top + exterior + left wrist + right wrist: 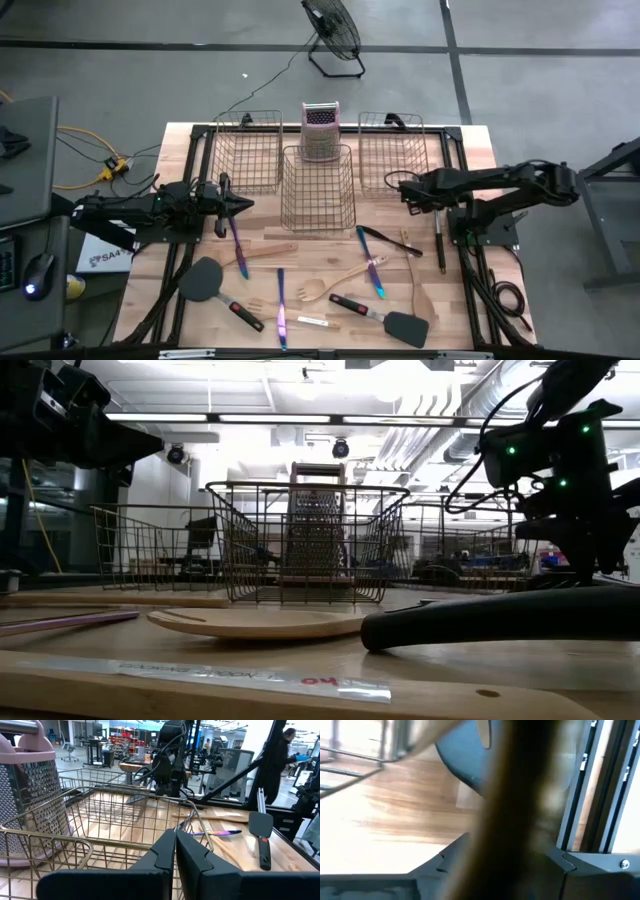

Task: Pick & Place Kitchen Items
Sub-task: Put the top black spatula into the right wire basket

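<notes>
Pale wooden table (pixel 470 160) on grey floor (pixel 560 90); fan (pixel 333 30) behind.

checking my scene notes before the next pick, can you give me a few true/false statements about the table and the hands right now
1. The box grater stands upright behind the middle basket. True.
2. The left hand is wide open. False: its fingers are pressed together, with nothing between them.
3. All the utensils are already in the baskets. False: the baskets look empty in the high view, and utensils such as the black spatula and the wooden fork lie on the table.
4. The right hand is by the right basket. True.
5. The right hand grips a wooden utensil. False: a blurred brown thing fills its wrist view, but no grip can be made out.
</notes>
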